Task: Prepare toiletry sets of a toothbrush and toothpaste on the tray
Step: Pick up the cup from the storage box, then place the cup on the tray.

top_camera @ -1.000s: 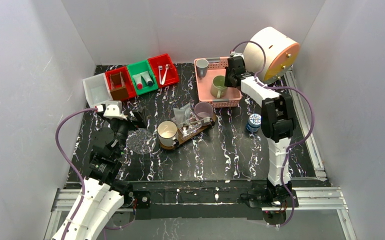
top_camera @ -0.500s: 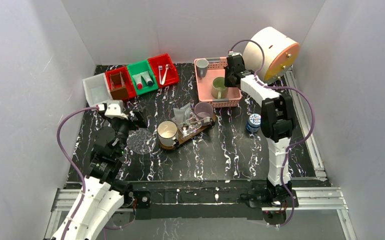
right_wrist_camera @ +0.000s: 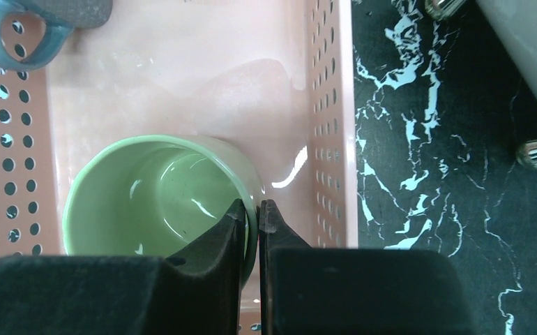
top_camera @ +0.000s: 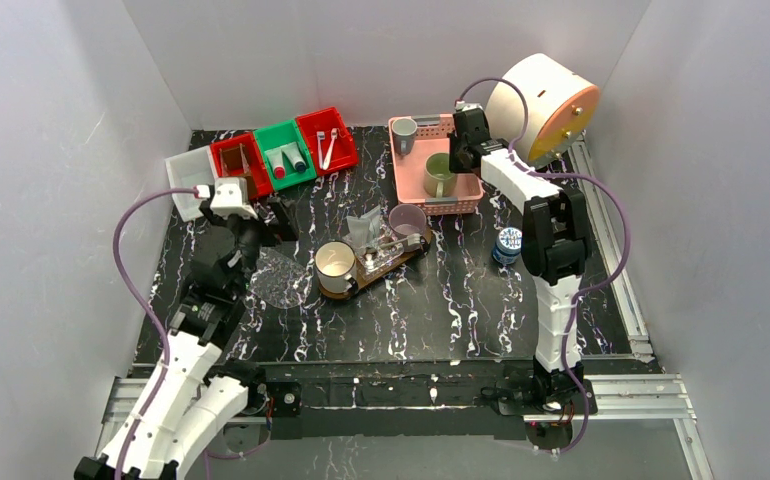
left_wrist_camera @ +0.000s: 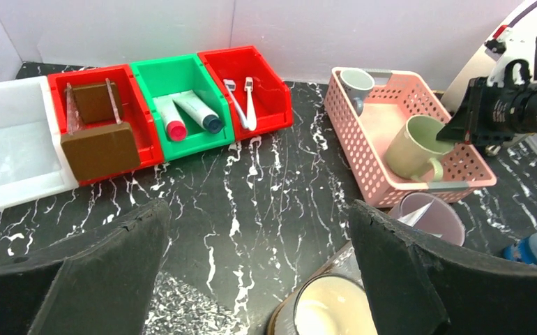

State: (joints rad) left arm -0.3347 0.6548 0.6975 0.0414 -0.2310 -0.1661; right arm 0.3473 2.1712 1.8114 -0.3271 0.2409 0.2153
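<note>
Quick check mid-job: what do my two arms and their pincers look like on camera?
The left arm and right arm both have white shells with black joints. A purple cable loops along each. The left pincer has broad matte black fingers. The right pincer is the same black and tapers to narrow tips.

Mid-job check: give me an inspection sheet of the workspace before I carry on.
Surface: black marbled table.
Job's things: wooden tray mid-table carrying a cream mug; purple mug by its far end; toothpaste tubes in the green bin; toothbrushes in the red bin; green mug in the pink basket.
Clutter: blue-lidded jar, brown block, grey mug in the basket.
Grippers: left gripper jaws open, empty; right gripper jaws pinching the green mug's rim.
Cables: a purple cable loops off each arm; no snag seen.
Surroundings: white walls; white drum far right.
</note>
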